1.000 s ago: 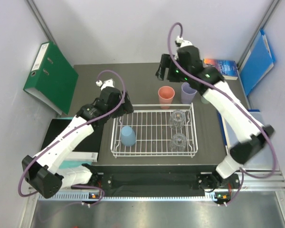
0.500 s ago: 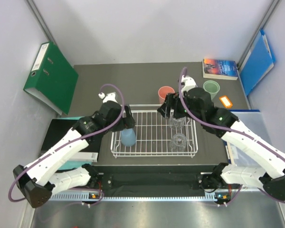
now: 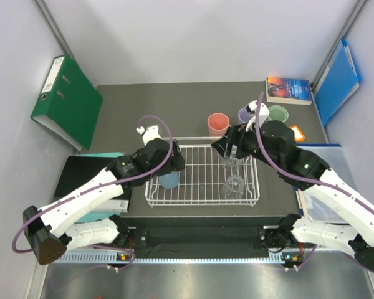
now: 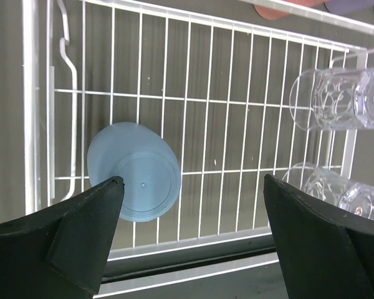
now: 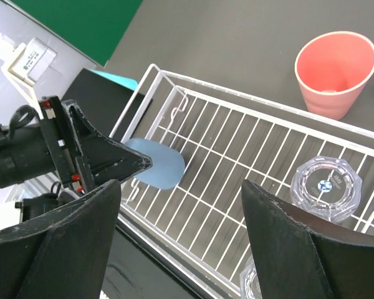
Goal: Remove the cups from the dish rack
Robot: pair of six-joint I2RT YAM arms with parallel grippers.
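The white wire dish rack point(image 3: 199, 198) holds an upturned blue cup point(image 3: 169, 181) at its left and two clear faceted glasses point(image 3: 235, 185) at its right. My left gripper point(image 3: 169, 163) hovers open just above the blue cup point(image 4: 134, 171), its jaws wide apart point(image 4: 191, 179). My right gripper point(image 3: 227, 147) is open and empty point(image 5: 181, 184) above the rack's back right, over the far glass point(image 5: 327, 187). The salmon cup point(image 3: 218, 124), lilac cup point(image 3: 244, 115) and green cup point(image 3: 277, 114) stand on the table behind the rack.
A green binder point(image 3: 65, 99) leans at the back left. A book point(image 3: 290, 89) and a blue folder point(image 3: 336, 78) lie at the back right. A small orange tag point(image 3: 296, 132) lies right of the rack. A black pad point(image 3: 81, 177) lies left of it.
My right arm has swung from the back of the table forward and down over the rack's right side. My left gripper has moved toward the front of the table, over the blue cup.
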